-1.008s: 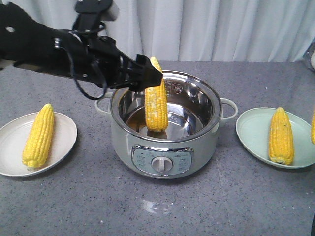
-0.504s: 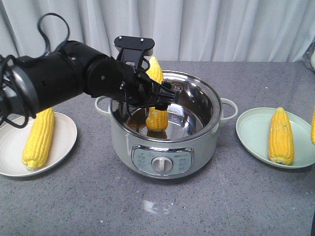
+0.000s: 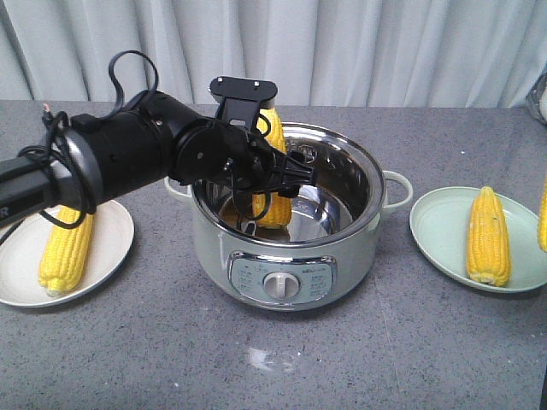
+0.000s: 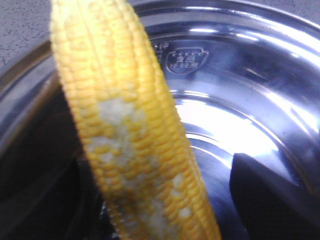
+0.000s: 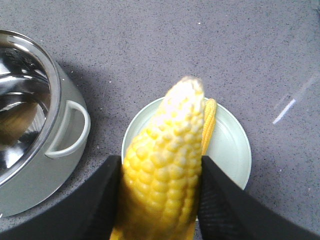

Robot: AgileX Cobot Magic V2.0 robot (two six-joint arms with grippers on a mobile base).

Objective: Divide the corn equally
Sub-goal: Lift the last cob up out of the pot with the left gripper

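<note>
Our left gripper [image 3: 278, 184], jaws apart, straddles the cob [image 4: 130, 125] leaning at the pot's [image 3: 342, 265] ten o'clock wall and could topple it if a finger snags, while our right gripper [image 5: 160, 172] clamps a second cob [image 5: 167, 135] over the three o'clock plate [image 5: 230, 145].

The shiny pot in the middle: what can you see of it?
The pale green electric pot stands upright and lidless on the speckled grey table. Its inner bowl looks like polished steel. A loop handle sits on each side, a round dial in front. A yellow corn cob leans inside, its tip above the rim, where the black left arm reaches in.
</note>
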